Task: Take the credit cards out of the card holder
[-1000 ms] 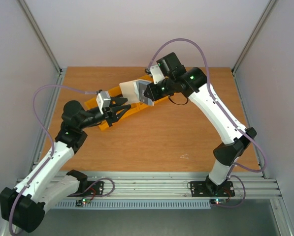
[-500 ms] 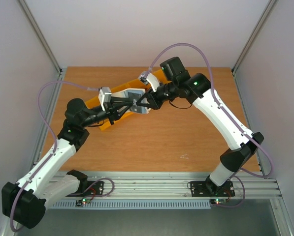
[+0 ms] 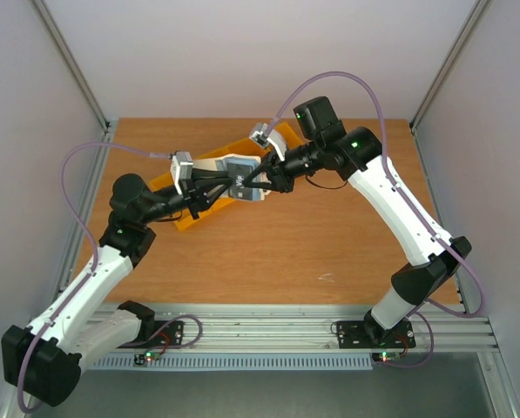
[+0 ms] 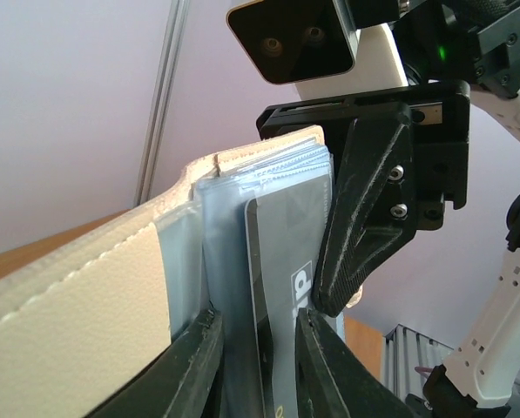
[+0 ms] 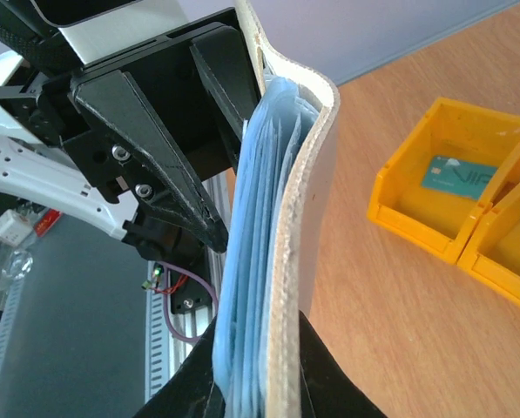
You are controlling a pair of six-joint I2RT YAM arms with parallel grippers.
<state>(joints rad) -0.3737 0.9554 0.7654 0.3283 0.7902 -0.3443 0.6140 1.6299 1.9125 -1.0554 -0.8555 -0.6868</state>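
Observation:
The card holder is held upright above the table, cream outside and pale blue pockets inside, with my right gripper shut on its lower edge. In the left wrist view its cream face fills the left and a dark grey credit card stands out of a pocket. My left gripper is part open around that card, with a pocket layer also between the jaws. From above, both grippers, left and right, meet at the holder. A teal credit card lies in a yellow bin.
Yellow bins run diagonally across the back left of the wooden table, under and behind the two grippers. In the right wrist view two bins sit side by side on the table to the right of the holder.
The right arm has brought the card holder up and left to meet the left gripper. The left gripper has reached in and its jaws have narrowed round the dark grey card.

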